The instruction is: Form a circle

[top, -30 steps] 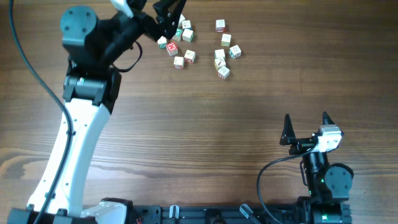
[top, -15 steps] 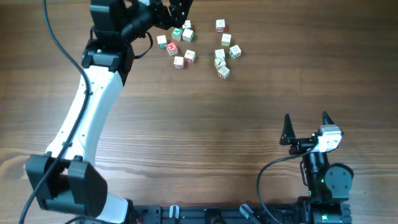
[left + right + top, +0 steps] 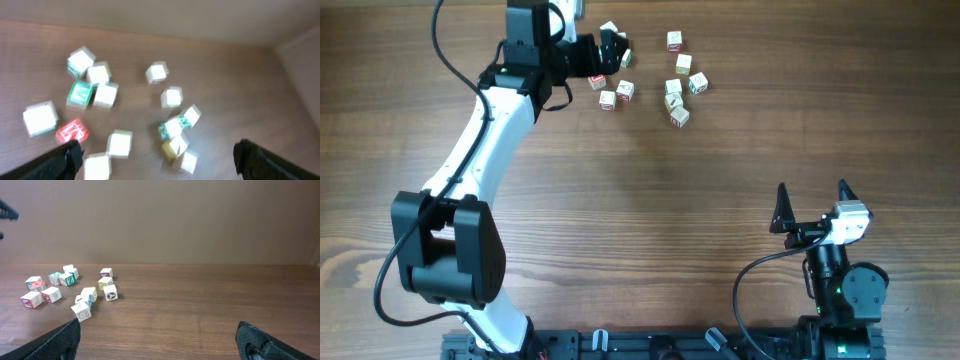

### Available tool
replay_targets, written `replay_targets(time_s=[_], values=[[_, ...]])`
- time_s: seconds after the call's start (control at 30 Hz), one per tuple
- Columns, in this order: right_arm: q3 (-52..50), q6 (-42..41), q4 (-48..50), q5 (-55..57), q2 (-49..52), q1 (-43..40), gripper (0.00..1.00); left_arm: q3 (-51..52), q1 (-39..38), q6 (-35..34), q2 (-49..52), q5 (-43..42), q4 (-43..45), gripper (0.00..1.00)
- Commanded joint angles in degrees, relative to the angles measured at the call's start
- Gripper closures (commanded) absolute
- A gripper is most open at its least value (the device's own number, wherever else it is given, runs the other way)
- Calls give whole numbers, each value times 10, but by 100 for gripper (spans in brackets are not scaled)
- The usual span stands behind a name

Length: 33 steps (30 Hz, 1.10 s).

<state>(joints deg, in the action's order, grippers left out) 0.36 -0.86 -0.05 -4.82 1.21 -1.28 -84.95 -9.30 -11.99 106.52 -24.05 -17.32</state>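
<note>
The circle's pieces are small pale cubes with red or green faces, lying in two loose groups at the table's far edge: a left group (image 3: 608,98) and a right group (image 3: 674,88). My left gripper (image 3: 612,52) hangs open over the left group, hiding some of its cubes. Its blurred wrist view shows a red-faced cube (image 3: 72,131), a green-faced cube (image 3: 79,93) and pale cubes (image 3: 120,143) on the wood between the spread fingers of the left gripper (image 3: 157,150). My right gripper (image 3: 812,198) is open and holds nothing at the near right, far from the cubes (image 3: 81,311).
The left arm (image 3: 470,165) stretches from the near left edge up to the far edge. The right arm's base (image 3: 840,290) sits at the near right. The right gripper (image 3: 157,330) faces bare wooden tabletop (image 3: 670,220).
The left arm has come down, so its gripper is now lower over the left cube group. No cube in that group has shifted. The right arm is still.
</note>
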Motion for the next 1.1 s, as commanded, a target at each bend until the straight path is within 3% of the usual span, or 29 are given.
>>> replay_targets(time_s=[0.0, 0.1, 0.17, 0.23, 0.47, 0.67, 0.8, 0.97, 1.07], values=[[-1, -8, 2, 7, -2, 2, 0, -5, -2, 50, 16, 78, -54, 0], [-1, -8, 2, 7, -2, 2, 0, -5, -3, 61, 39, 81, -76, 0], [-1, -8, 2, 7, -2, 2, 0, -5, -14, 118, 65, 82, -76, 1], [-1, -8, 2, 7, -2, 2, 0, -5, -29, 133, 89, 92, -79, 2], [-1, -8, 2, 7, -2, 2, 0, -5, -62, 133, 154, 232, -82, 12], [-1, -8, 2, 7, -2, 2, 0, -5, -45, 133, 166, 237, -75, 12], [-1, -8, 2, 7, -2, 2, 0, -5, -45, 133, 182, 232, -54, 5], [-1, -7, 2, 7, -2, 2, 0, -5, -45, 133, 212, 175, -40, 4], [-1, -8, 2, 7, -2, 2, 0, -5, -45, 133, 228, 174, -22, 9]])
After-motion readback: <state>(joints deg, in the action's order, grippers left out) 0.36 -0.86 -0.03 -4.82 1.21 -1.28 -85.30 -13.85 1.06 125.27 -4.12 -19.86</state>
